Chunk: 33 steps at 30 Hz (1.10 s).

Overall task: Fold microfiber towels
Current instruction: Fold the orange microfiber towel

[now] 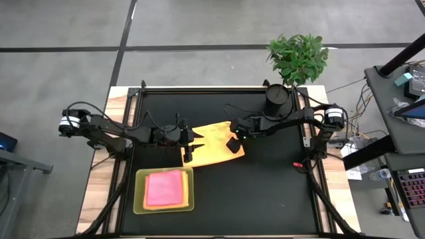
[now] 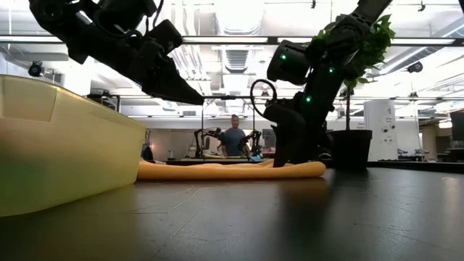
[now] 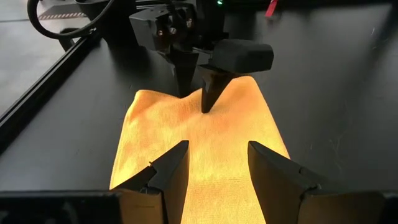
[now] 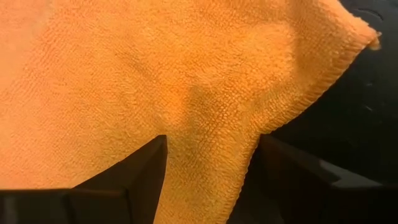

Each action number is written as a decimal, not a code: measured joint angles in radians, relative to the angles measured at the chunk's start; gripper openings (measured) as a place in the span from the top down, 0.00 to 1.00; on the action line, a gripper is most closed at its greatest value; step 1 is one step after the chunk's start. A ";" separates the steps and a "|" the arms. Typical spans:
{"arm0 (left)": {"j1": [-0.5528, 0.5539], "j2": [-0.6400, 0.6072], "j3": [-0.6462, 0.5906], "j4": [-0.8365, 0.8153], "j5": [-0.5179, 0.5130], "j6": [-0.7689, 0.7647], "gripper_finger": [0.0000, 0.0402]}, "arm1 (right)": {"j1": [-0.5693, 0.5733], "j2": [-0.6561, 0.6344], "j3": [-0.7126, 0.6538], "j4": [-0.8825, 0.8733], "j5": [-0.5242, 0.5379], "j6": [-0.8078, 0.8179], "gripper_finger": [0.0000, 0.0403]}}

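An orange microfiber towel [image 1: 214, 143] lies flat as an oblong in the middle of the black table. My right gripper [image 4: 208, 146] is open at the towel's right end, one finger on each side of a strip of cloth beside its hemmed edge [image 4: 323, 81]. My left gripper [image 3: 217, 152] is open too. It hangs clear above the towel's left end [image 3: 149, 155] and touches nothing. A folded pink towel [image 1: 164, 187] rests in the lime-green tray [image 1: 141, 199]. My right gripper comes at the towel's right end [image 3: 217, 102] slanting down from the table's right side. Its open fingertips [image 3: 206, 106] reach down to the cloth's surface. Whether they touch it, I cannot tell. The towel lies slack on the table.
The tray [image 2: 65, 159] stands at the near left and bulks large in the low view. A dark pot [image 1: 277, 99] with a green plant stands at the far right corner. A person [image 2: 233, 139] stands in the room behind the table. Bare black tabletop [image 1: 265, 192] shows at the near right.
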 joint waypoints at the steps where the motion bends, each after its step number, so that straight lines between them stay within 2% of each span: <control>1: 0.000 0.000 0.000 0.000 0.000 0.000 0.63 | 0.000 0.000 0.000 0.004 -0.001 -0.002 0.39; 10: 0.000 0.001 0.000 0.000 0.000 -0.002 0.63 | 0.000 0.001 0.000 0.020 0.000 -0.016 0.47; 21: 0.000 0.002 -0.001 0.000 0.000 -0.002 0.63 | 0.000 0.045 0.002 0.101 0.008 -0.033 0.51; 24: 0.000 0.002 -0.002 0.000 0.000 -0.002 0.63 | 0.000 0.046 0.002 0.114 0.007 -0.026 0.61; 28: 0.000 0.002 -0.003 -0.016 0.000 -0.002 0.63 | 0.000 0.046 0.001 0.110 0.000 -0.051 0.81; 31: 0.001 0.002 -0.003 -0.121 0.000 0.002 0.63 | 0.002 0.028 0.001 0.066 -0.004 -0.077 0.94; 33: 0.015 0.000 -0.003 -0.213 0.001 0.004 0.63 | 0.002 0.003 -0.002 0.025 -0.003 -0.088 0.96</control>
